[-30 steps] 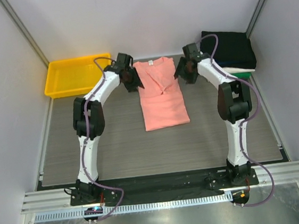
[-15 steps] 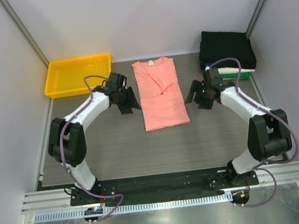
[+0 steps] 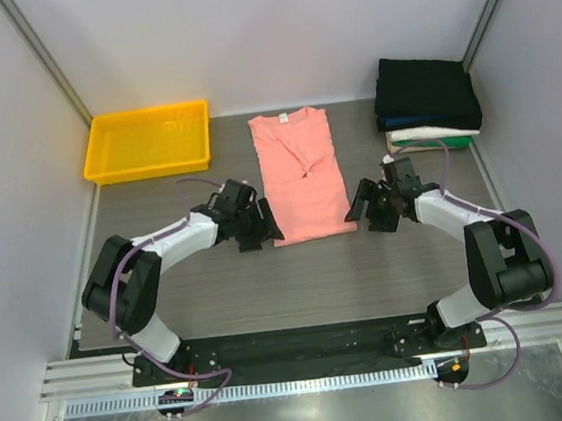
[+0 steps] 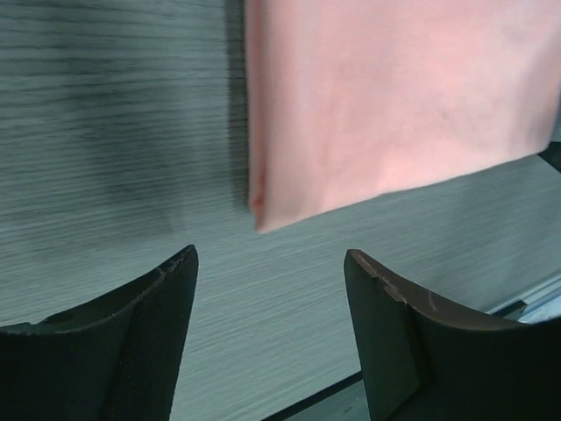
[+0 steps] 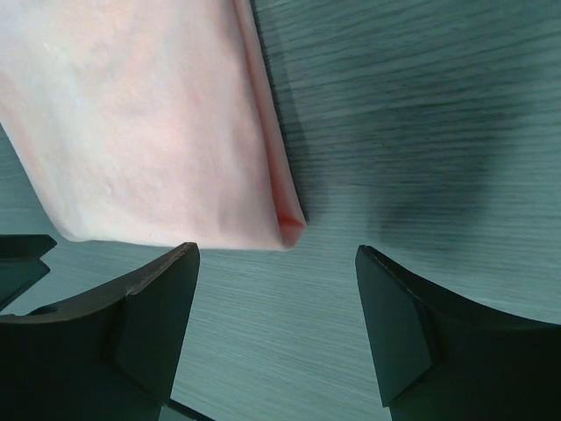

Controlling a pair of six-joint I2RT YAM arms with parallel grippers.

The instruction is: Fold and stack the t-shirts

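We see the salmon-pink t-shirt [image 3: 302,183] lying flat mid-table, sleeves folded in. Our left gripper [image 4: 270,263] and right gripper [image 5: 277,254] gape open at its near corners, seemingly not touching it.

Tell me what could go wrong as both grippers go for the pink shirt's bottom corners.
The left gripper and right gripper are open just short of the near corners of the pink shirt. Its edges look layered, so they might pinch only one layer. Uneven grabs could skew the fold.

Salmon-pink t-shirt [image 3: 302,175] lies narrow-folded; folded shirts [image 3: 428,103] apparently stacked.
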